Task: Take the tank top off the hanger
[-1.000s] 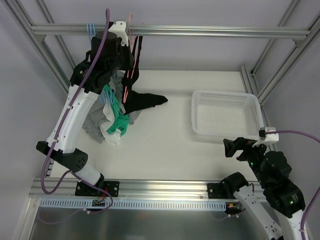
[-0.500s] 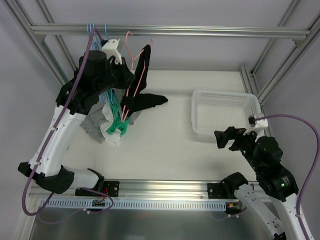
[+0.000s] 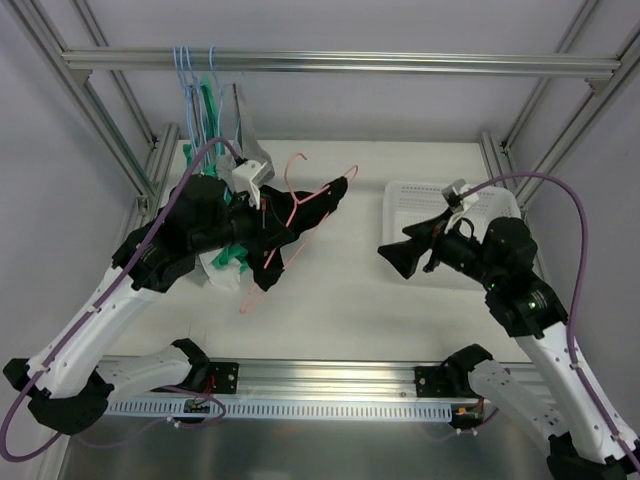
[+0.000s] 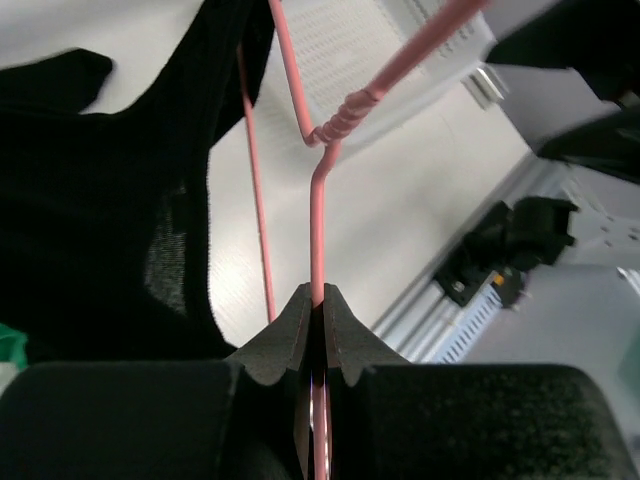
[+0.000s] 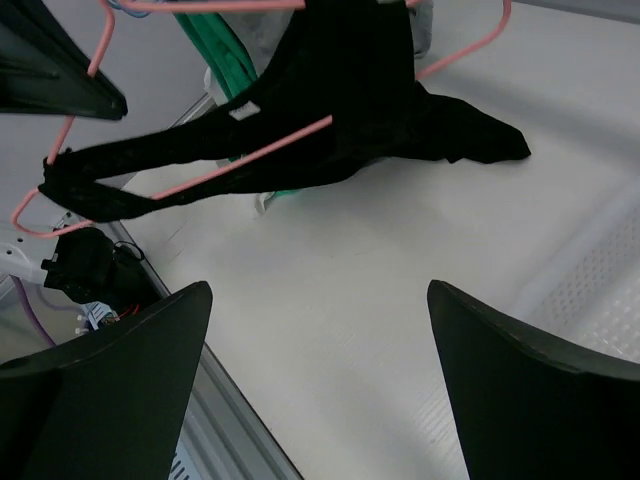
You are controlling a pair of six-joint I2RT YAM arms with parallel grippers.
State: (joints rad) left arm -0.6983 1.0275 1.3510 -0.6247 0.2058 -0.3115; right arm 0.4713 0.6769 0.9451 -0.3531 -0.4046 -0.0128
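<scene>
A black tank top point(image 3: 300, 215) hangs on a pink wire hanger point(image 3: 312, 195), held up over the table's middle left. My left gripper point(image 3: 262, 205) is shut on the hanger's shoulder wire; in the left wrist view the pink wire point(image 4: 318, 230) runs between the closed fingers point(image 4: 285, 335), with the black cloth point(image 4: 110, 190) to its left. My right gripper point(image 3: 392, 255) is open and empty, in the air right of the tank top. The right wrist view shows the tank top point(image 5: 340, 110) stretched on the hanger point(image 5: 200, 175) ahead, above the table.
A white mesh basket point(image 3: 500, 205) stands at the right, behind the right arm. Green, white and grey clothes point(image 3: 228, 262) hang from the rail behind the left arm. Blue hangers point(image 3: 195, 80) hang on the top rail at the back left.
My left gripper has brought the hanger with the tank top off the rail, down and forward over the table. My right arm has risen and swung left toward the tank top.
</scene>
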